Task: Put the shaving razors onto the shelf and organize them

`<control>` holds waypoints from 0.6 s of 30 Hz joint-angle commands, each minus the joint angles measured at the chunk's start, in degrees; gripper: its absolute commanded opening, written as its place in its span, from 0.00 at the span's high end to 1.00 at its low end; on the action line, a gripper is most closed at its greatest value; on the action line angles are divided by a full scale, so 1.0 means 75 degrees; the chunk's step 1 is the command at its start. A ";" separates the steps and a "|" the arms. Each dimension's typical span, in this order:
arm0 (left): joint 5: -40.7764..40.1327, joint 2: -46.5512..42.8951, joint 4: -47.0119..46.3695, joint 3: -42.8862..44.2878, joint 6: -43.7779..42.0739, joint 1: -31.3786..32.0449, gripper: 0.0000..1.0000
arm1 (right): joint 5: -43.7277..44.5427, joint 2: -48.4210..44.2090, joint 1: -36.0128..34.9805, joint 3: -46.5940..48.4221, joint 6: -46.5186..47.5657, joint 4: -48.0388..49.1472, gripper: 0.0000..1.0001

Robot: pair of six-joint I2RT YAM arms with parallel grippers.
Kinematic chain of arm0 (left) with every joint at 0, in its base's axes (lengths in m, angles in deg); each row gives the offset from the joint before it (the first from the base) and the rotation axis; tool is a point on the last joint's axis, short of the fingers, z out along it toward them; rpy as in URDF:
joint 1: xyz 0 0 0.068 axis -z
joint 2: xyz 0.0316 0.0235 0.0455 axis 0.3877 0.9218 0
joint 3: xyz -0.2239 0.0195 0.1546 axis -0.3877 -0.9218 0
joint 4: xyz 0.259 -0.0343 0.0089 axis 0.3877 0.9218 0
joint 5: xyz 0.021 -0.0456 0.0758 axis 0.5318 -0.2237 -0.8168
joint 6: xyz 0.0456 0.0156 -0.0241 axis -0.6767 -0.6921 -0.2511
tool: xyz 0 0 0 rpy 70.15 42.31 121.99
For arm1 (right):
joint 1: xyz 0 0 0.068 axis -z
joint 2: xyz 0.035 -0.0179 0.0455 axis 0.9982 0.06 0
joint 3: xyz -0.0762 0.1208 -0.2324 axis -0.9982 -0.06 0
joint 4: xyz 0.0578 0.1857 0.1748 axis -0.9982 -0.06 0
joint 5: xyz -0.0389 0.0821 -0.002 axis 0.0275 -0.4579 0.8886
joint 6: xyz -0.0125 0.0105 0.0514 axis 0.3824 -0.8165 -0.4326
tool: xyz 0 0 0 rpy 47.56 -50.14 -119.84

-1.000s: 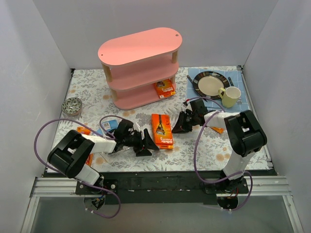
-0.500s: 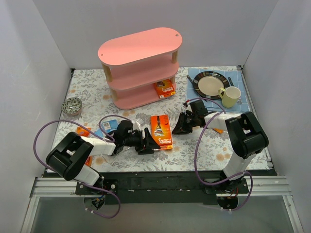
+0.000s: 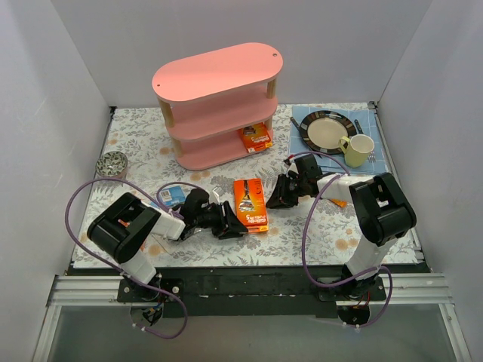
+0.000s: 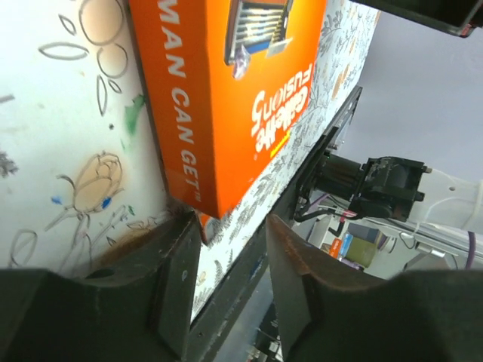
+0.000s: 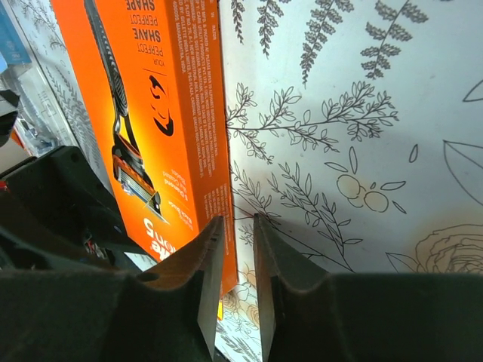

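Left claw [image 4: 234, 226], fingers apart, frames the orange pack's [image 4: 226, 113] corner in its wrist view; overhead hides this.

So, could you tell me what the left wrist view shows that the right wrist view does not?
Left wrist only: an arm base beyond the table edge. Right wrist only: the full razor picture and a blue pack's corner. Both: the orange razor box lying on the floral cloth.

Floral table [image 3: 332, 226], orange razor box [image 3: 250, 204], pink shelf [image 3: 219, 75], blue placemat [image 3: 377, 124], possibly a tin [image 3: 112, 164]
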 commanded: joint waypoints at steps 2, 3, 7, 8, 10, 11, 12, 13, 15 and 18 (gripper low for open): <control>-0.0069 0.0272 -0.0674 -0.0027 0.0080 0.0023 0.67 | 0.0398 0.0148 -0.0068 -0.0190 0.0168 -0.0155 0.66; -0.0046 0.0283 -0.0709 -0.0027 0.0115 0.0035 0.71 | 0.0374 0.0090 -0.0068 -0.0249 0.0179 -0.0143 0.66; -0.0034 0.0178 -0.0732 -0.0027 0.0069 -0.0012 0.83 | 0.0094 -0.0121 -0.0068 -0.0448 0.0226 0.0067 0.59; -0.0069 0.0132 -0.0686 -0.0027 -0.0001 -0.0035 0.86 | -0.0116 -0.0168 -0.0057 -0.0495 0.0215 0.0323 0.56; -0.0104 -0.0090 -0.0581 -0.0027 -0.0119 -0.0035 0.91 | -0.0386 -0.0355 -0.0068 -0.0716 0.0145 0.0629 0.46; -0.0174 -0.0184 -0.0510 -0.0027 -0.0305 -0.0035 0.94 | -0.0759 -0.0391 -0.0045 -0.0799 0.0051 0.0793 0.42; -0.0221 -0.0406 -0.0440 -0.0027 -0.0376 -0.0059 0.98 | -0.0937 -0.0461 -0.0033 -0.0870 -0.0182 0.1108 0.37; -0.0233 -0.0512 -0.0300 -0.0038 -0.0447 -0.0094 1.00 | -0.1101 -0.0496 -0.0022 -0.1021 -0.0312 0.1239 0.34; -0.0233 -0.0735 -0.0205 -0.0143 -0.0611 -0.0187 1.00 | -0.1383 -0.0555 -0.0033 -0.1128 -0.0557 0.1473 0.30; -0.0081 -0.1028 -0.0135 -0.0249 -0.0693 -0.0328 1.00 | -0.1583 -0.0532 -0.0021 -0.1280 -0.0781 0.1638 0.25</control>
